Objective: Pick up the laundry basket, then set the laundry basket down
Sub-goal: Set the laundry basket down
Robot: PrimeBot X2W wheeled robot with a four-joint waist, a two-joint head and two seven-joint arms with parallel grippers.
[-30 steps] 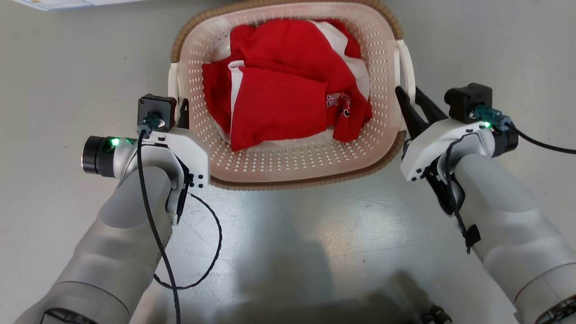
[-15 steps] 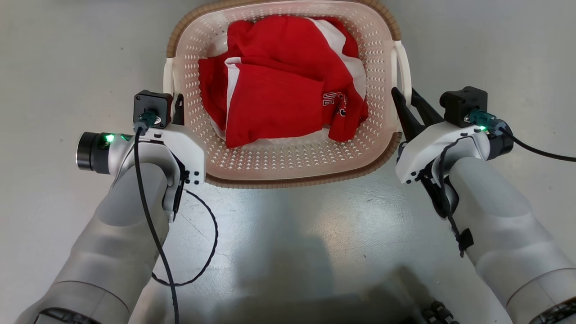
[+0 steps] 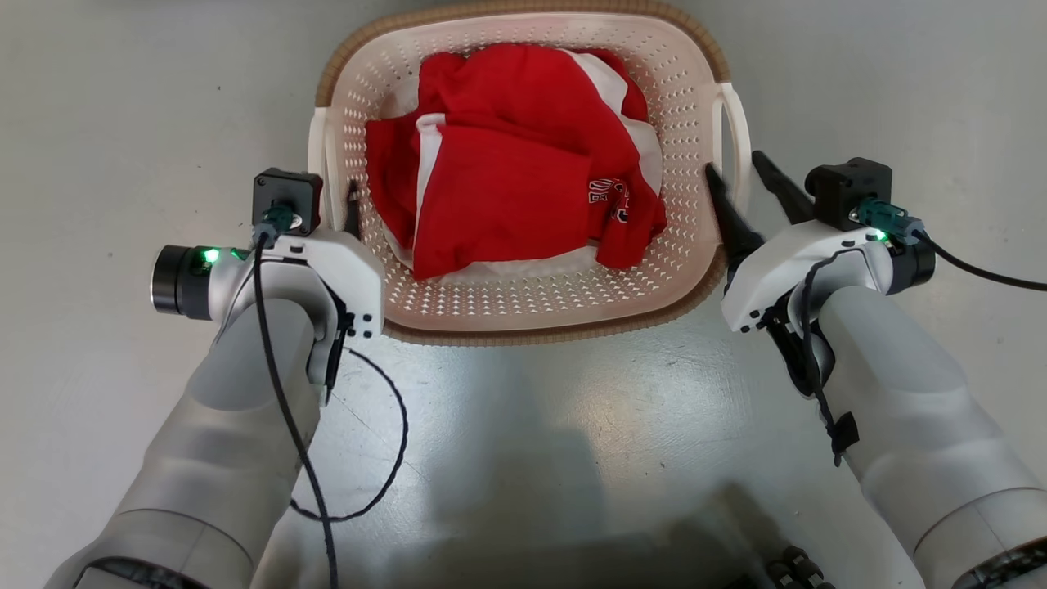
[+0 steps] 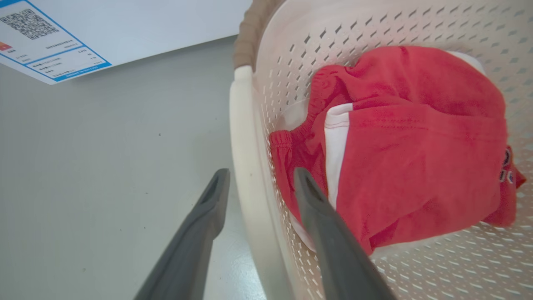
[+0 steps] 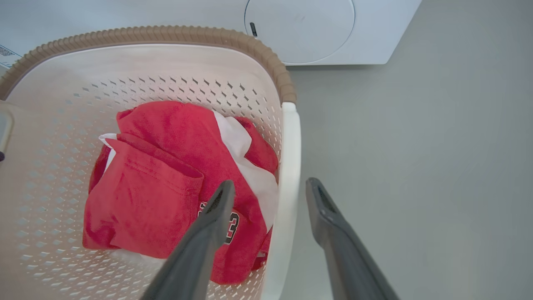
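The laundry basket stood on the grey floor between the two arms, with a red garment crumpled inside over a bit of white cloth. From the head view, the right claw was plainly spread, one dark finger inside the wall and one outside the white right handle. The left claw was mostly hidden there behind its own wrist. Its wrist view settled the matter: the fingers were parted, with the white left handle running up between them, not pinched. The right wrist view showed the same straddle of the right handle from the other side. It also showed a white washing machine with a round door beyond the basket's brown rim. The left wrist view caught a printed sheet with a QR code at the far corner.
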